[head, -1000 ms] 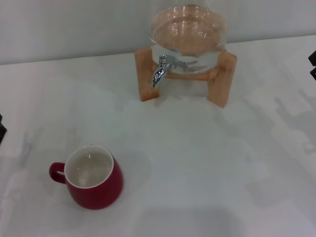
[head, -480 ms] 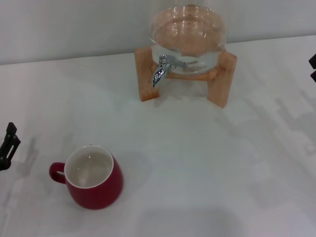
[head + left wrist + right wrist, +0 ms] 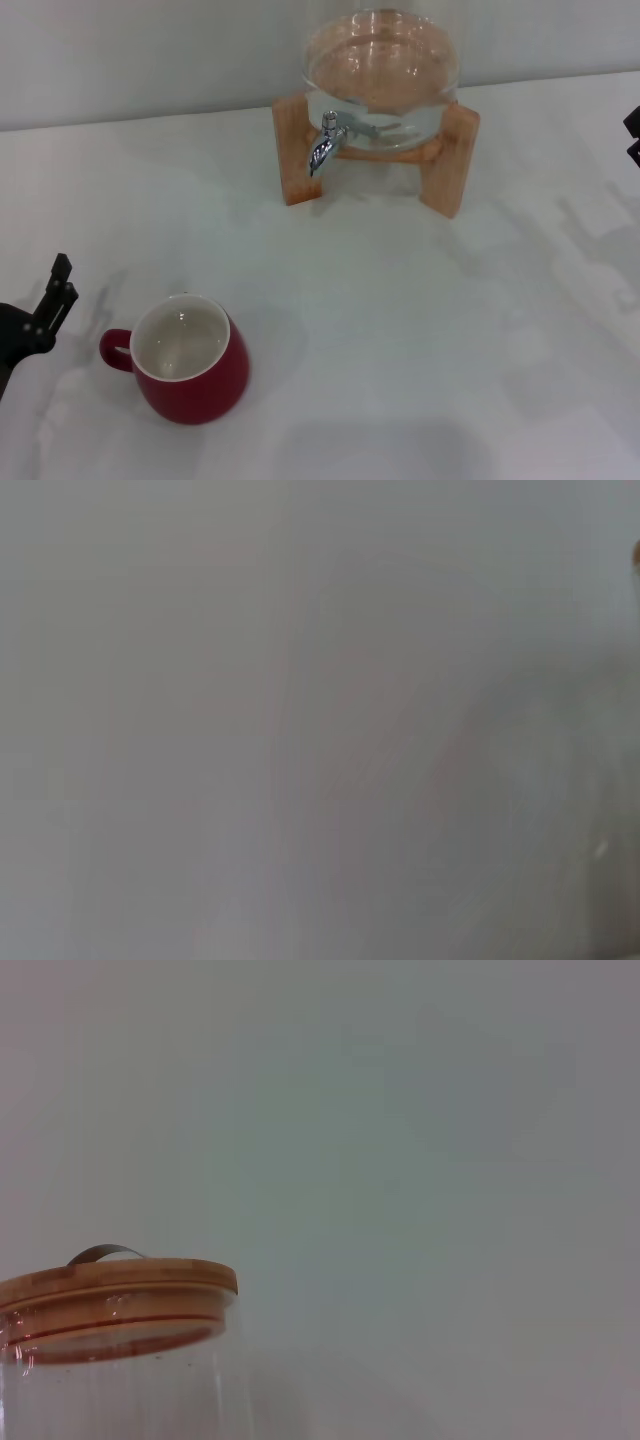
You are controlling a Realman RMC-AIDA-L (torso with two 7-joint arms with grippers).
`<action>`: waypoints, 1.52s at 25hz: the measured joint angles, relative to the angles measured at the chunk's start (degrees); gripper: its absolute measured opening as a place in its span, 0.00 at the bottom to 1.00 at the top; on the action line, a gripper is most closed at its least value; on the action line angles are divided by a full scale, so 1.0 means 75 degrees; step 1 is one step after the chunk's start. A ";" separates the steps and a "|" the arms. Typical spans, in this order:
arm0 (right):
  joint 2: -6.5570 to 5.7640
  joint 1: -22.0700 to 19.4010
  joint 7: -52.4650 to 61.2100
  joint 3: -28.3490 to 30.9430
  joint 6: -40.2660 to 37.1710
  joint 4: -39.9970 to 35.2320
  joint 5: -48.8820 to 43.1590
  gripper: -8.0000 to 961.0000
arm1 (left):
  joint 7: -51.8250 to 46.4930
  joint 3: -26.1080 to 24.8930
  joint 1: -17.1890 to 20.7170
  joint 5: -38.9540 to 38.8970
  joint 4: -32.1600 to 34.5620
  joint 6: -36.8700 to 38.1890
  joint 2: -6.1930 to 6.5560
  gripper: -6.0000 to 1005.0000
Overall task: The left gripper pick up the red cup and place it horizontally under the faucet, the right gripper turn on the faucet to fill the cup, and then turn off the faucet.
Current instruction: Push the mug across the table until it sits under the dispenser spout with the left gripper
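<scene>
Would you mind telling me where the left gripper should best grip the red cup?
Probably the handle: the red cup stands upright with it pointing toward the robot's left, facing the left gripper beside it, so a sideways approach from the left suits.

Cup (image 3: 190, 362) front left on table (image 3: 420, 330), faucet (image 3: 325, 143) far behind it (centre-right), left pincer (image 3: 50, 300) just left of cup.

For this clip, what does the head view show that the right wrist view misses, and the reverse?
Head view only: the red cup upright on the white table, the faucet, the wooden stand, the left end effector beside the cup's handle, and a sliver of the right end effector at the edge. Right wrist view only: the jar's bamboo lid with its metal handle. Both: the glass jar.
</scene>
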 joint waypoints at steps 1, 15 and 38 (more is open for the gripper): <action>-0.0002 0.0000 0.0000 0.0000 0.0000 0.0000 0.0000 0.82 | 0.0033 0.0027 0.0024 -0.0001 0.0045 0.0022 0.0000 0.83; -0.0012 0.0003 -0.0035 0.0000 0.0003 0.0006 0.0000 0.82 | 0.0277 0.0057 0.0410 -0.0048 0.0157 0.0243 -0.0005 0.83; -0.0011 -0.0004 -0.0003 0.0000 -0.0043 0.0005 -0.0012 0.82 | 0.0416 0.0569 0.1202 -0.0029 0.0285 0.0597 -0.0035 0.83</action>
